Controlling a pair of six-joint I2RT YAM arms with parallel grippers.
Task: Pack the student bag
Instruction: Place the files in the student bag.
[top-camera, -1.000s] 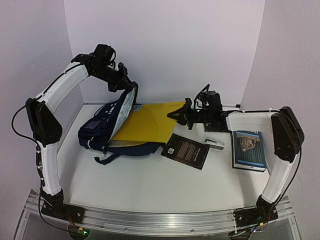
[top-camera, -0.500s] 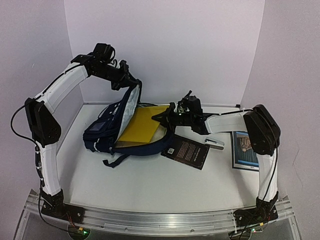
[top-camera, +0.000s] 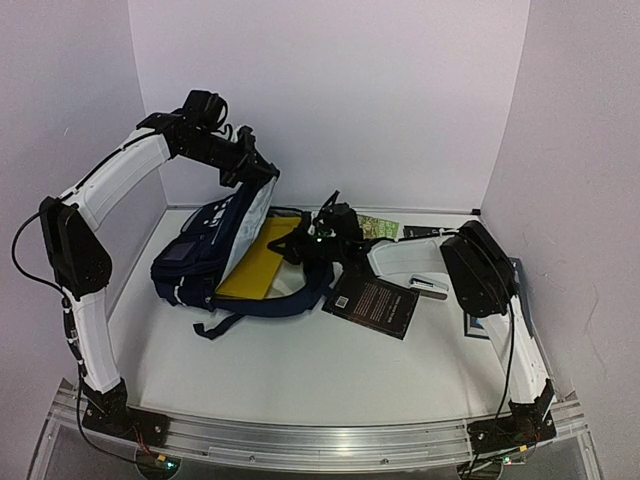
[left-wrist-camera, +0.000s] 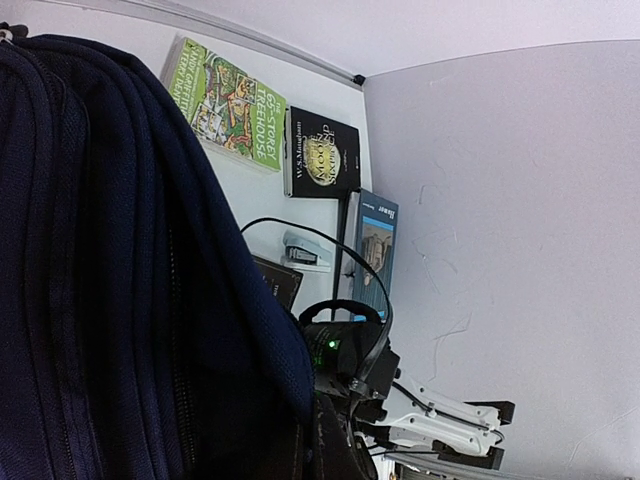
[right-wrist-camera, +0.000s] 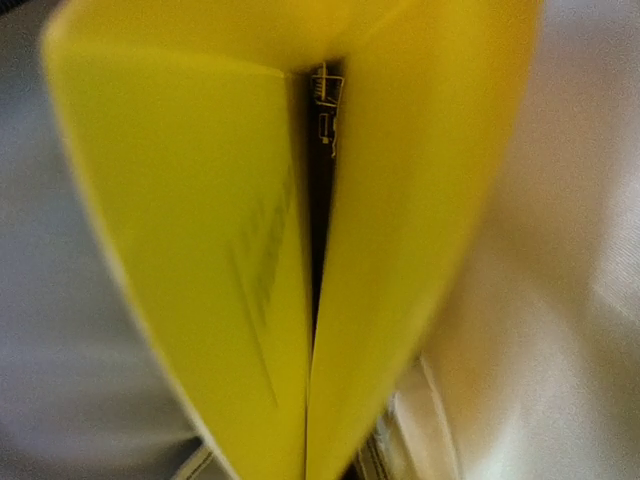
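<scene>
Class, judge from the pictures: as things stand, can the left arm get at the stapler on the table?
Probably not. The left end effector is shut on the backpack's raised top edge, holding it open, and the right arm stretches across between it and the stapler.

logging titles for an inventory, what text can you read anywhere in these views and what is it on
"65-STOREY TREEHOUSE": cover of the green illustrated paperback book.
"W.S.Maugham": cover of the black paperback book; its gold title is too small to be sure of.
Unreadable, too small or blurred: print on the blue picture-cover book, the black booklet with a white code square, the yellow folder.
</scene>
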